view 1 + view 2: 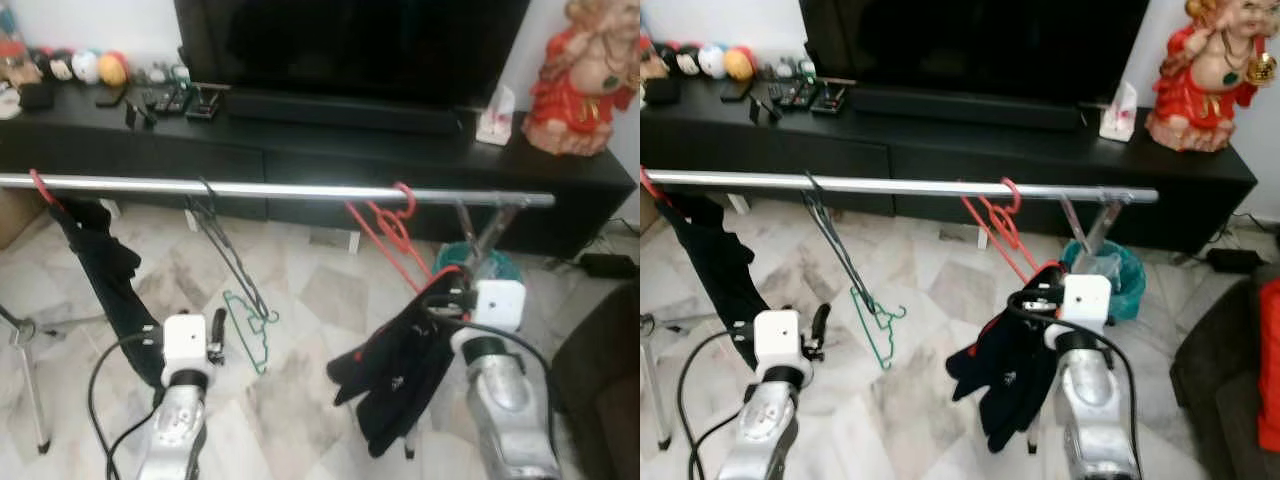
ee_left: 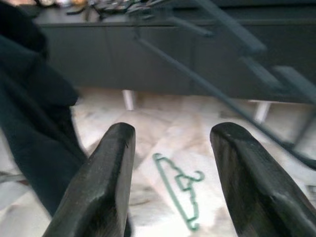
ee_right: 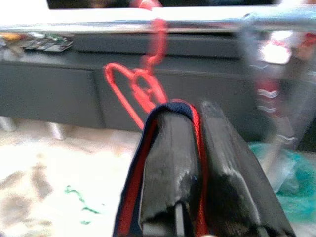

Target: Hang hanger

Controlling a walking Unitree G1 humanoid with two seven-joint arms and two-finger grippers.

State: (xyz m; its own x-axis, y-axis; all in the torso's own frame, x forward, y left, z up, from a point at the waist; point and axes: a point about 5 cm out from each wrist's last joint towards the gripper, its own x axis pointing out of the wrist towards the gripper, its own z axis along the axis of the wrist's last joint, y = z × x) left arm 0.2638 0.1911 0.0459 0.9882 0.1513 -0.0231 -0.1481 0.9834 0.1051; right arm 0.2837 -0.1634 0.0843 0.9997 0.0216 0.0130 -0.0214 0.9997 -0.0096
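Okay, red hanger [image 1: 385, 228] hooked over rail [image 1: 280, 188], I judge hang nearly done; right gripper [image 3: 195, 148] clenched on the dark garment, release left. Left gripper [image 2: 170, 173] spread, idle.

Both silver arms rose from the bottom of the head frame. The left pincer [image 2: 170, 177], lower left, pointed upward with its two black fingers [image 2: 98, 182] spread apart around nothing. The right pincer [image 3: 197, 163], at lower right, had its fingers pressed together on a dark garment [image 3: 143, 94].
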